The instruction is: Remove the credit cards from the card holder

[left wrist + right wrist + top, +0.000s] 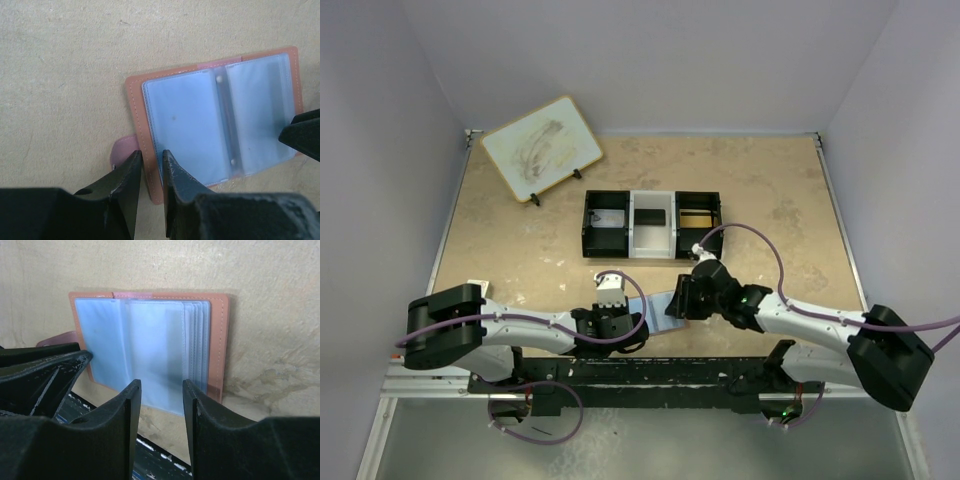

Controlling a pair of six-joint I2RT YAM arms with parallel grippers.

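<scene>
The small reddish-brown leather-like folding card holder (187,125) lies spread open on the mottled beige counter (770,200), down at 6 o'clock by the near edge, between the two arms. Its grey-blue plastic sleeves (150,340) face up. The left claw (151,156) sits at the holder's 7 o'clock corner with only a narrow gap between its jaws, and the brown rim runs into that gap. I cannot tell whether it nips the cover or merely straddles it. The right claw (161,384) comes in from 3 o'clock. Its jaws stand clearly apart on either side of a sleeve's free edge and are not closed on it. No thin flat credit cards lie loose near the holder, so I judge that opening is done and extraction has barely begun: every card is left to pull. The black-white-black three-compartment tray (588,225) waits at 12 o'clock from the holder.
</scene>
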